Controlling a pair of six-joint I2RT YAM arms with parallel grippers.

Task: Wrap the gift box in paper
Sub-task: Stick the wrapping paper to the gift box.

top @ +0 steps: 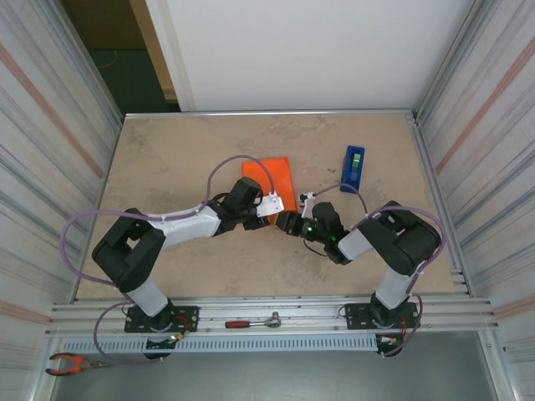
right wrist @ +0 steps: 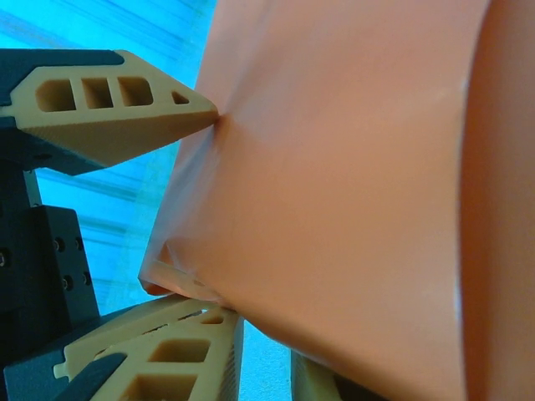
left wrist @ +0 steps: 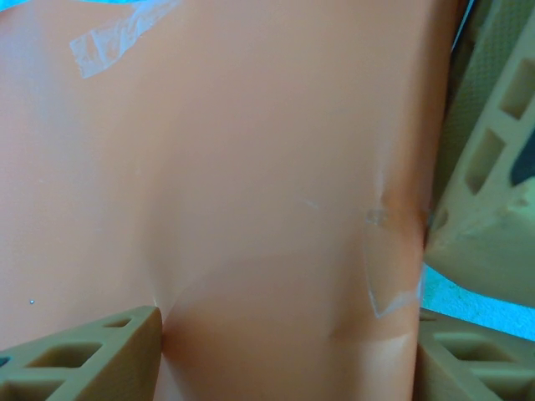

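Closest in, orange-handled pliers [top: 71,363] lie on the front ledge and a red-handled tool [top: 251,323] on the rail between the arm bases. From there the left arm [top: 180,224] and right arm [top: 376,234] reach inward and meet at the near end of the gift box [top: 272,180], which lies in the middle of the surface [top: 184,159], fully covered in orange paper [left wrist: 251,167]. The left jaws are still well open but closing, with the parcel between them. The right jaws are nearly closed and pinch a wrapped corner between their tips. Two bits of clear tape [left wrist: 117,38] already hold seams. Beyond and to the right, apart from the box, stands the blue tape dispenser [top: 353,167]. The wrap looks nearly done, with an end fold being closed. The next move probably needs one grip kept firm while the other presses the flap flat for taping.
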